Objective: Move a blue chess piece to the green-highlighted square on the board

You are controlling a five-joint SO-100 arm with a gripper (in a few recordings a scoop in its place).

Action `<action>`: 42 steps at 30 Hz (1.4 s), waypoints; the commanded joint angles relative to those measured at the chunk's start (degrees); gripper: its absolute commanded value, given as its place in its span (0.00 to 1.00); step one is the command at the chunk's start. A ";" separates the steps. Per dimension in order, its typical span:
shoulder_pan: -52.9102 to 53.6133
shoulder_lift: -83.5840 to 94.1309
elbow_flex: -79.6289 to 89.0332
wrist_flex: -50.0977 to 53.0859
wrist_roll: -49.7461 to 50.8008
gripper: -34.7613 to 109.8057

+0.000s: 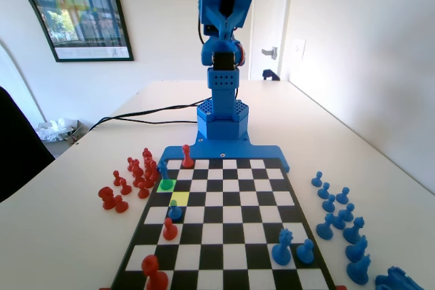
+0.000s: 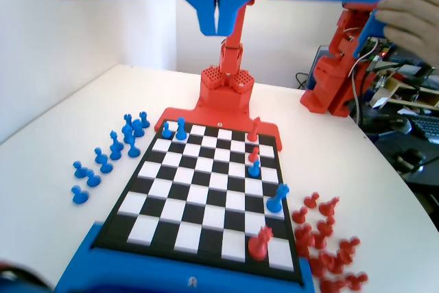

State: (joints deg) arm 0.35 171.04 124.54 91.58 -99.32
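gripper [image 2: 217,12]: jaws pressed together, empty | blue chess piece [image 1: 164,176]: one, on green-highlighted square [image 1: 162,186] | board [image 1: 224,236]: one

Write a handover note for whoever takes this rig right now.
Gripper: shut, empty, raised high above the board.
Blue chess piece: upright on the green-highlighted square, in the board's left edge column in the fixed view, clear of the gripper.
Done: the placement looks complete.
Left: nothing apparent; maybe check that the piece sits centred.
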 commanded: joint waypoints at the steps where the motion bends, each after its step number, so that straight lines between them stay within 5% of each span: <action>1: 0.88 2.20 0.26 -0.97 -0.35 0.27; 42: 1.76 4.04 0.35 -1.32 -0.26 0.27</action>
State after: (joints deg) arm 1.58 174.90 124.54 91.05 -99.32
